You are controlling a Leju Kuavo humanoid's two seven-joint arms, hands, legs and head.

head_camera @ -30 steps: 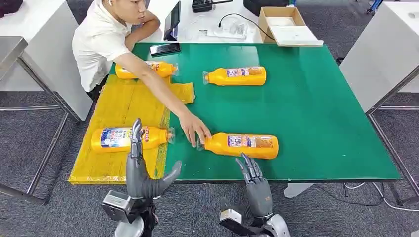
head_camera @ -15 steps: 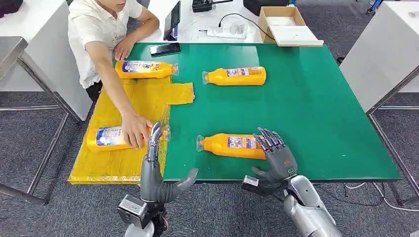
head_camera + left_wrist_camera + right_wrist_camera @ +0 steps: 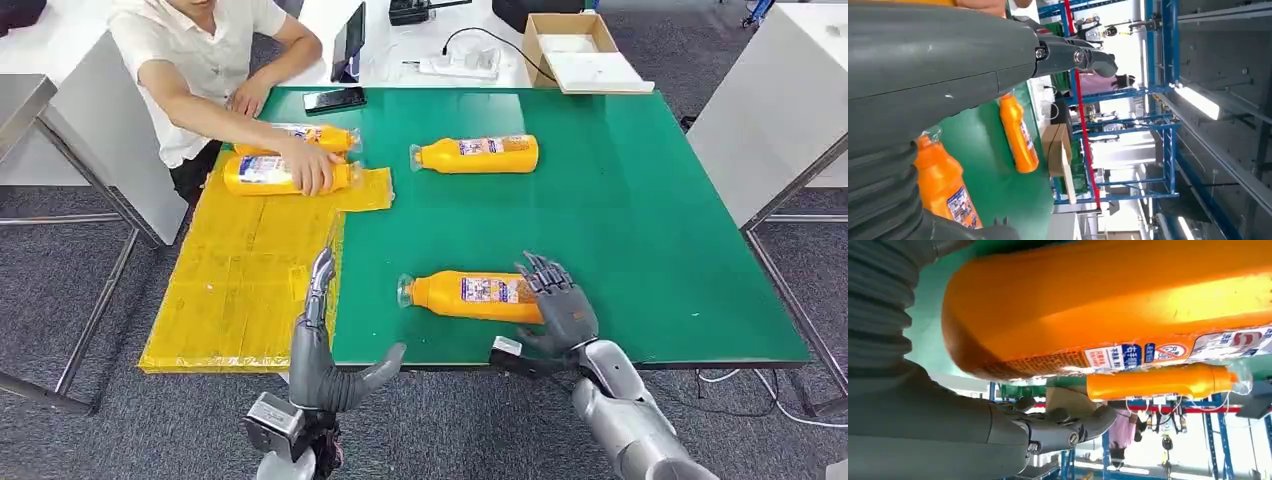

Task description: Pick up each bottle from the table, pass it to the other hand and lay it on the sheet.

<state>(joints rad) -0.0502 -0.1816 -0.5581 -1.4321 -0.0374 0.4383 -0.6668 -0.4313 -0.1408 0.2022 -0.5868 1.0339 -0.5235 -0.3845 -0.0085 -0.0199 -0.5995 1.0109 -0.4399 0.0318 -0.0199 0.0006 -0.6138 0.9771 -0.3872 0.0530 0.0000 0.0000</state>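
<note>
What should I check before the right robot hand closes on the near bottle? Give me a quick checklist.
1. Right robot hand at the base end of the near bottle: ok.
2. Fingers wrapped firmly: not yet.
3. Left robot hand open, ready to receive: ok.
4. Yellow sheet has bare space near the robot: ok.
5. Person's hand away from the near bottle: ok, it rests on a bottle at the sheet's far end.

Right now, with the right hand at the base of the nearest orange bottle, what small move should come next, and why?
Probably close the right hand around the base of the nearest orange bottle and lift it. The fingers are spread over that end but do not look wrapped yet, and the left hand waits open beside the yellow sheet.
</note>
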